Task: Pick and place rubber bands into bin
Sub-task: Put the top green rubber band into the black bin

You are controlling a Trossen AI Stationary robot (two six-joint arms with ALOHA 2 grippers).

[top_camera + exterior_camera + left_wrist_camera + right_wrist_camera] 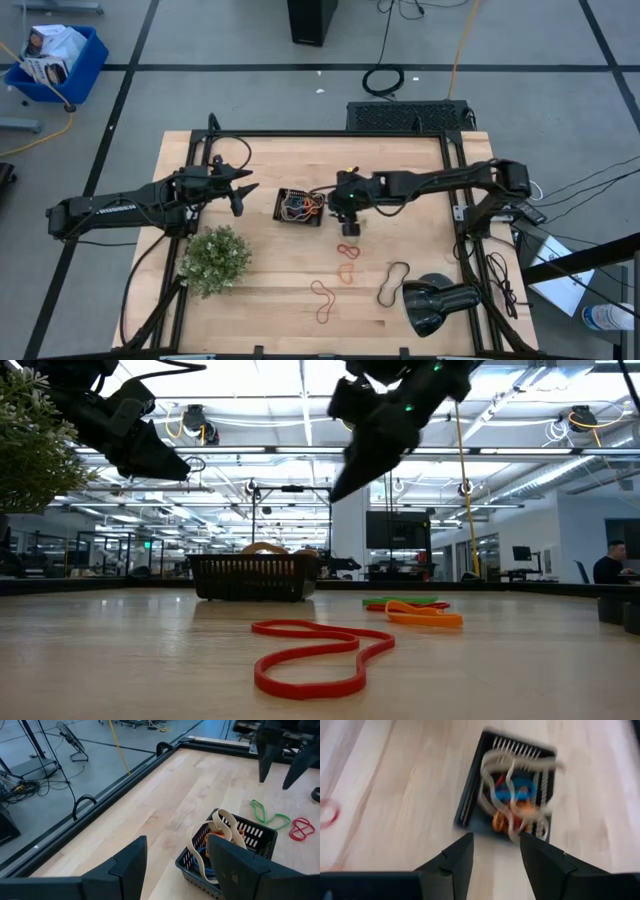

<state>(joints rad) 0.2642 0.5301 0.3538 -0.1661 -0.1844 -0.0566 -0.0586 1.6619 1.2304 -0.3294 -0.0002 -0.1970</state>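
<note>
On the wooden table, the bin holds tangled rubber bands; others lie nearer. Both the right gripper and left gripper are seen with jaws parted, empty.

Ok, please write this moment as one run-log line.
left gripper: open, beside bin | right gripper: open, empty, near bin | rubber bands: several on table

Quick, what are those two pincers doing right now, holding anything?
Left pincer: open, empty, beside the bin.
Right pincer: open, empty, just past the bin's other side.
</note>
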